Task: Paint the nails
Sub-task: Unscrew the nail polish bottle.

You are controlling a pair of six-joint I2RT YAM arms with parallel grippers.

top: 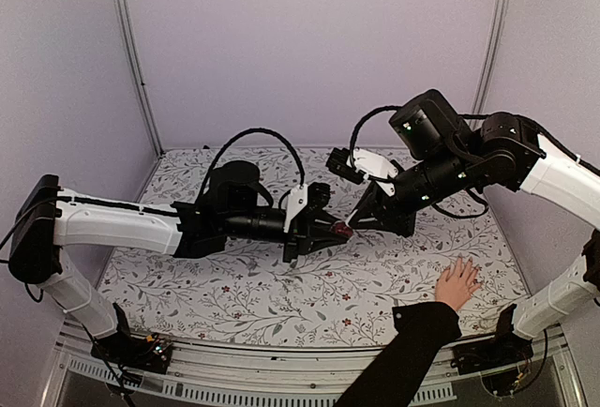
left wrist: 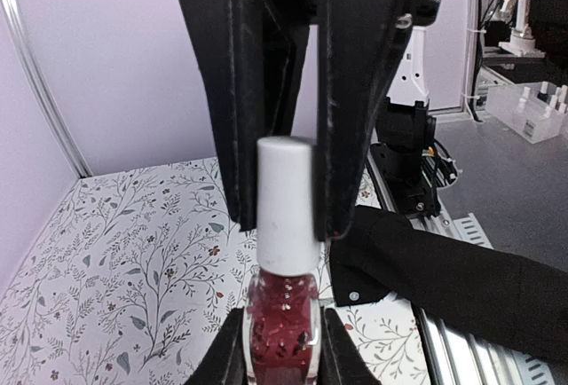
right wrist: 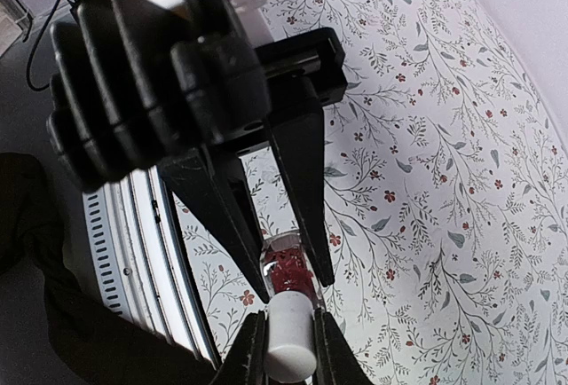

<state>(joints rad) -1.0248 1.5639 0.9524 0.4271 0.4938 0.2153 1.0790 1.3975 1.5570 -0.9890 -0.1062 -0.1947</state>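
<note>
Near edge: the hand [top: 457, 283] is lying flat on the table [top: 234, 285], right side, fingers spread, with the black sleeve [top: 403, 351] coming in from the front. The nails [top: 468, 263] are too small to read from the top view. You're not seeing any red on them, so I'm judging them unpainted. Neither arm is reaching over the hand.

Mid-table, well apart from the hand: both grippers are meeting on the bottle [left wrist: 282, 332], which is looking lifted off the table. The left gripper [left wrist: 282, 354] is clamping the dark-red glass body, closed right down on it. The right gripper [right wrist: 289, 349] is pinching the white cap [left wrist: 286, 216], fingers tight on both sides. The cap is sitting seated on the bottle and the brush isn't out.

So you're sitting at the opening step.
- Done: bottle picked up, two-arm grip set.
- Left: twisting the cap off, pulling the brush out, carrying it over to the hand, painting every nail. That's nearly the whole job.

Risk I'm flagging: the cap slipping in the right fingers during the twist.
</note>
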